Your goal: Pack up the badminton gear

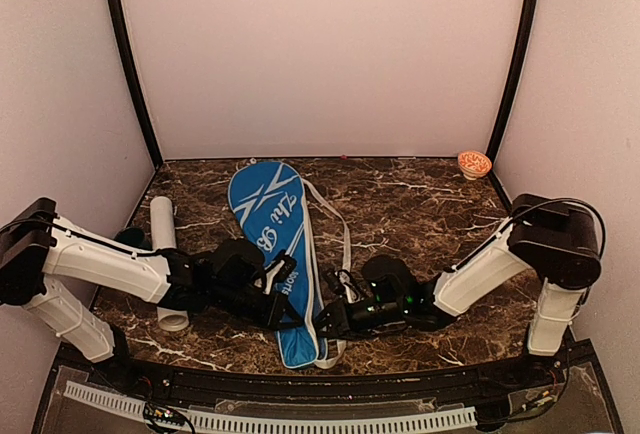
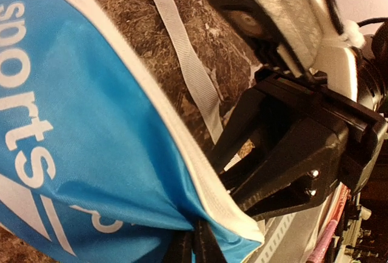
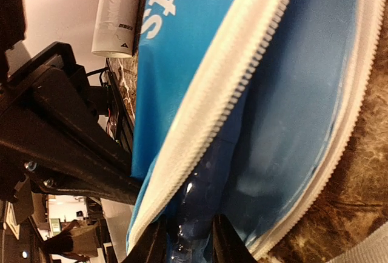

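- Racket cover point(image 1: 262, 216) lies lengthwise on the bench point(image 1: 420, 204), centre of the top view, mouth at the lower end. It's soft, light, floppy fabric, so it'll sag wherever you don't support it; take it by the stitched zip edge point(image 3: 242, 75).
- Your left end effector point(image 2: 195, 239) is narrow and looks pinched on the blue fabric near the mouth, folds bunching into it.
- Right end effector point(image 3: 189, 242) is partly open at the racket handle point(image 3: 197, 196) inside the open zip. The handle is stiff and light with a glossy wrap (probably slippery), so grip square.
- Tube point(image 1: 164, 254), left of the top view: rigid, light, likely to roll.
- Count: one cover, one strap point(image 2: 182, 63), one tube, one handle showing; no shuttlecocks visible.
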Robot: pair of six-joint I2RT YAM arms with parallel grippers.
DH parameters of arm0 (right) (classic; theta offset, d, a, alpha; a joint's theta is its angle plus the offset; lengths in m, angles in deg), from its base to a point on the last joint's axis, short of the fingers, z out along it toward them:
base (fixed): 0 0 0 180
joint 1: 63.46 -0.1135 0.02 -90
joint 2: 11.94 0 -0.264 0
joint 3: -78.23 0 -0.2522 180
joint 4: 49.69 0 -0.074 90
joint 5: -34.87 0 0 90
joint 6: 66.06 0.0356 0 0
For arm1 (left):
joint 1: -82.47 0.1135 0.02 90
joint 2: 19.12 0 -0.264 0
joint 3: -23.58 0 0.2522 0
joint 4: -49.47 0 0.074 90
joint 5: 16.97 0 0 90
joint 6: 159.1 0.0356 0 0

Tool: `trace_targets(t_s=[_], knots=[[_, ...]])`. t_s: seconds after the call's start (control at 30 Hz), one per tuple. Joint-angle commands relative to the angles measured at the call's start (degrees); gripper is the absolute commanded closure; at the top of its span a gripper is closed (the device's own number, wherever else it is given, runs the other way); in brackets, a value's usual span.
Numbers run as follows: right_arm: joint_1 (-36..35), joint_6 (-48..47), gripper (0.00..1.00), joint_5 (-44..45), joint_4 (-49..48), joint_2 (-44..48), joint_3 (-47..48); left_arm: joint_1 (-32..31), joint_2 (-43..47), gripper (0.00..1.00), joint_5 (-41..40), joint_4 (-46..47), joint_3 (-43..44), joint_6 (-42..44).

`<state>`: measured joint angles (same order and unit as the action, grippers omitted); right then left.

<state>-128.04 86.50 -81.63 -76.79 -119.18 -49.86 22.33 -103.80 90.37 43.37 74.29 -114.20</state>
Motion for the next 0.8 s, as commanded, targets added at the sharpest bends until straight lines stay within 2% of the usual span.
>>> trace_targets(t_s=[0.0,0.13,0.3,0.53,0.77], knots=[[-0.36,-6.74,0.71,3.98,6.71,5.32,0.82,0.11,2.77,0.84,-0.27,-0.38,0.33,2.48],[-0.16,-9.58,0.69,5.31,12.21,7.02,1.26,0.11,4.36,0.64,-2.73,-3.65,0.42,3.49],[0.24,-11.61,0.58,5.77,16.66,8.42,1.09,0.11,5.58,0.57,-3.27,-4.25,0.01,4.03],[0.91,-13.99,0.87,6.51,20.13,10.29,0.91,0.2,7.03,0.57,-3.72,-3.96,-0.83,3.35],[0.79,-12.03,0.9,2.24,13.31,5.86,0.76,1.95,10.01,0.48,-6.83,-5.79,-4.05,0.1]])
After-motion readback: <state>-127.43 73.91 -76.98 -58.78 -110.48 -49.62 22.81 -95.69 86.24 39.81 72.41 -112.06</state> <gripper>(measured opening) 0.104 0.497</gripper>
